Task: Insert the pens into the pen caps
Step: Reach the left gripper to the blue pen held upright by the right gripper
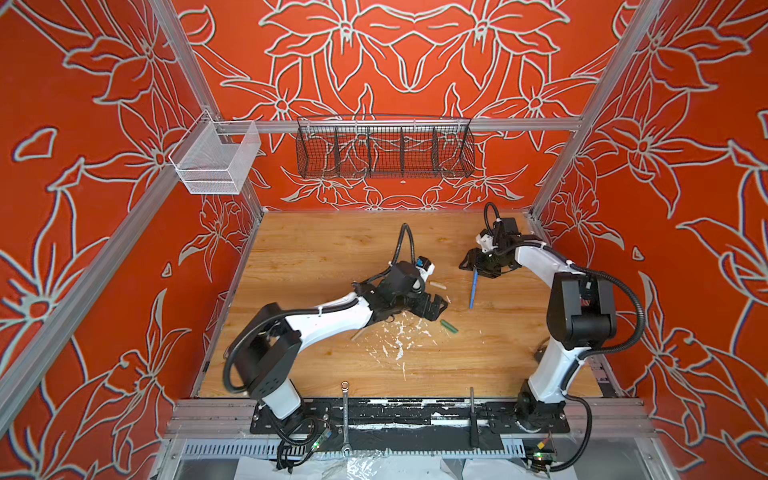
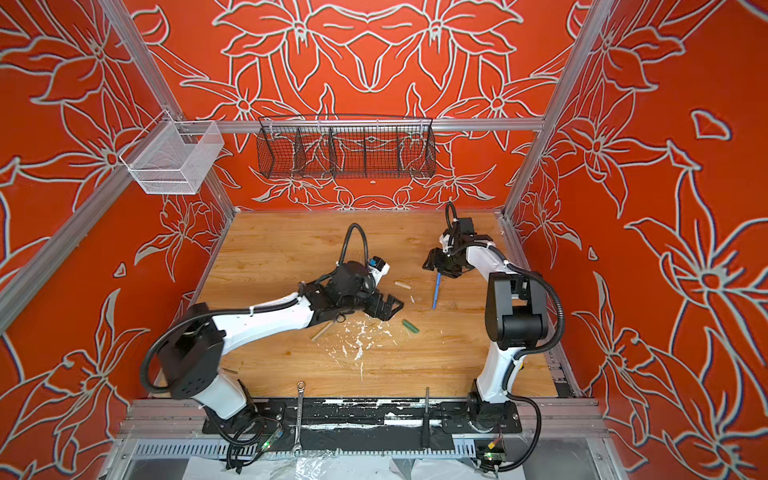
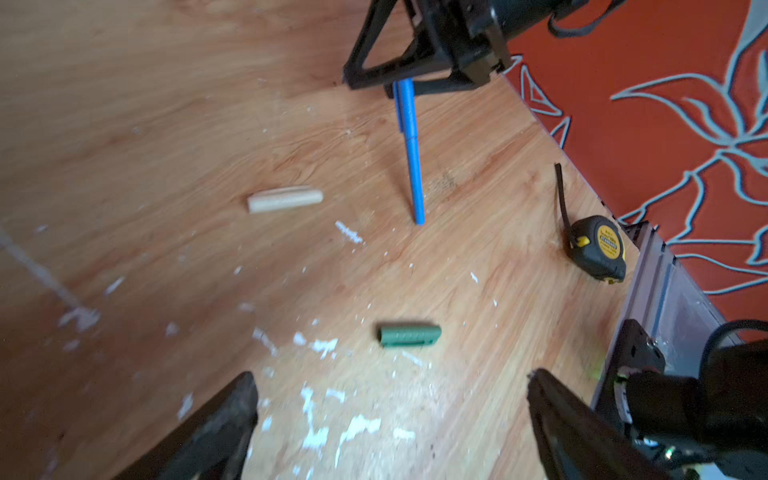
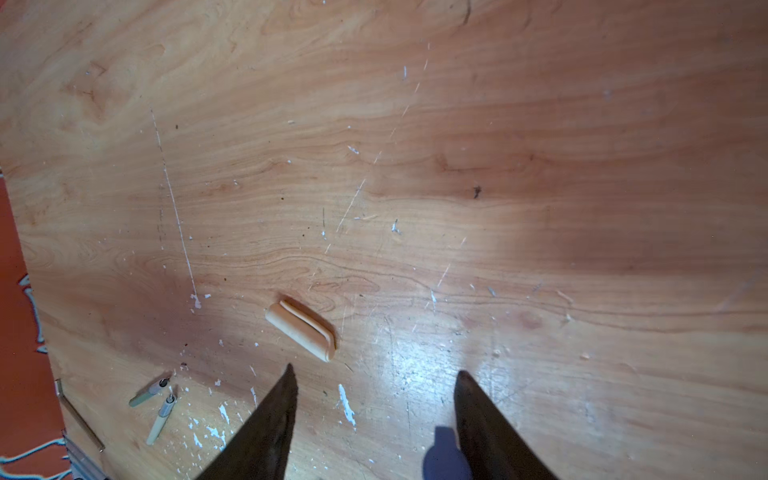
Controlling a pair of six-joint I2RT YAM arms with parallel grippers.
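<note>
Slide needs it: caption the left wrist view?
Open left gripper near short green pen cap; thin blue pen leans at right gripper.

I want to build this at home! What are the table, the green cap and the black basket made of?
The table looks like wood or wood-print laminate, fairly shiny: grain lines and a glare patch show. The green cap is probably plastic, matte: even colour, rounded moulded shape. The black basket seems to be thin coated metal wire: the wall shows through its grid.
</note>
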